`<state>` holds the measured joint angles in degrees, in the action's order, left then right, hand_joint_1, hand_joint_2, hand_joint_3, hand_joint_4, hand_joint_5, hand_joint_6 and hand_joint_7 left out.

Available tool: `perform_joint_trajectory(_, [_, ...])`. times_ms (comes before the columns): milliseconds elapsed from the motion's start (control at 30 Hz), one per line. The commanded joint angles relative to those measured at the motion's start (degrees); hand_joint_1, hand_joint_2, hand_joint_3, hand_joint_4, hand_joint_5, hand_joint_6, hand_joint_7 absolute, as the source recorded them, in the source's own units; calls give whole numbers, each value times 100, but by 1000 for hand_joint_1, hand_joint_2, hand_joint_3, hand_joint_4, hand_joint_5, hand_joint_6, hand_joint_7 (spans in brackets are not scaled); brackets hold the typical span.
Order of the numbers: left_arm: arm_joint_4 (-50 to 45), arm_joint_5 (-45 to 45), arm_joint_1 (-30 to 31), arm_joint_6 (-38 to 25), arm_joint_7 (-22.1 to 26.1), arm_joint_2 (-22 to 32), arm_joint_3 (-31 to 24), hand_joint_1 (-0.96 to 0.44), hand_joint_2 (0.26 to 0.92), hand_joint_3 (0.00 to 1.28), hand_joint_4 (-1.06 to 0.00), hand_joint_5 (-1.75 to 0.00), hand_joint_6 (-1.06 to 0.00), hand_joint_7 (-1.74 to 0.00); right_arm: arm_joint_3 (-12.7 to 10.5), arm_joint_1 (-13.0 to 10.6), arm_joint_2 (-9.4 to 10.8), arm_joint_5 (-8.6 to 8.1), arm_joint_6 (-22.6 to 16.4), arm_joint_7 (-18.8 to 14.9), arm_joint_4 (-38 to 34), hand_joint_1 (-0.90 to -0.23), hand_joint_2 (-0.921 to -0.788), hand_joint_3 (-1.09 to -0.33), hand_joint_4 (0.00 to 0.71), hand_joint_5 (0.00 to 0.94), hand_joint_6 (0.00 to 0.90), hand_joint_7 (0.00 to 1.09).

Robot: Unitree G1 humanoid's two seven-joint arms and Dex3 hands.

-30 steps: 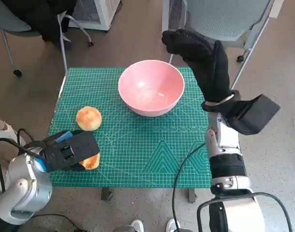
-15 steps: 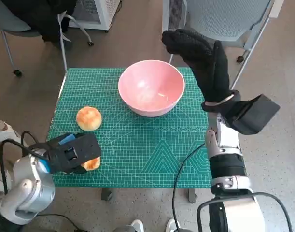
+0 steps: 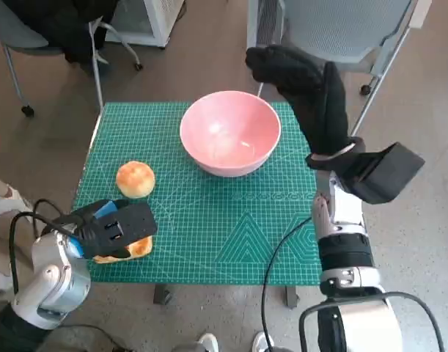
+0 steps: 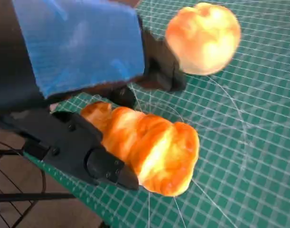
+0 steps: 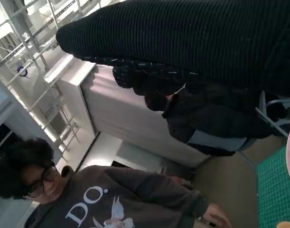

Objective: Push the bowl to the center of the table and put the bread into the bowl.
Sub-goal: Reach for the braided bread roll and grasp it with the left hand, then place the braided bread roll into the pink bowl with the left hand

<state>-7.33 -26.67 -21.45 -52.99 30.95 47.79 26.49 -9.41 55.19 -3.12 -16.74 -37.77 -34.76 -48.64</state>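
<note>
Bread not yet gripped at the near left corner, bowl waiting at the far side.

The long bread is between the left hand's fingers on the green mat; the right hand is raised empty, fingers apart, beside the pink bowl.

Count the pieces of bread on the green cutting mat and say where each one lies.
2. A round golden bun lies on the mat's left side; an elongated golden-brown bread roll lies near the front left corner, between the left hand's fingers.
</note>
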Motion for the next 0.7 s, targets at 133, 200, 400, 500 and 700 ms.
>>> perform_joint_trajectory(133, [419,-154,120,186,-81,-195,18,355,906,84,-660,-1238,-784,-121,5,-130,4,-15,102,-30,14,-680,-921,-893,167,1,-1,458])
perform_joint_trajectory(200, [421,-213,141,206,-139,-217,-3,149,913,72,-639,-1340,-767,-545,1,-130,0,-13,105,-22,13,-680,-921,-893,167,1,-1,458])
perform_joint_trajectory(400, [217,-378,298,293,-280,-233,-109,21,891,70,-685,-1189,-756,-975,-15,-120,-3,-26,110,-28,-2,-679,-921,-894,167,1,-1,457])
perform_joint_trajectory(500, [119,-422,368,358,-307,-224,-169,8,888,71,-718,-1104,-728,-1087,-19,-115,1,-26,111,-25,-8,-679,-921,-894,167,1,-1,457])
perform_joint_trajectory(700, [-65,-479,471,467,-236,-198,-313,2,886,71,-735,-1078,-713,-1126,-7,-127,19,-2,85,-5,-5,-679,-921,-894,167,1,-1,457])
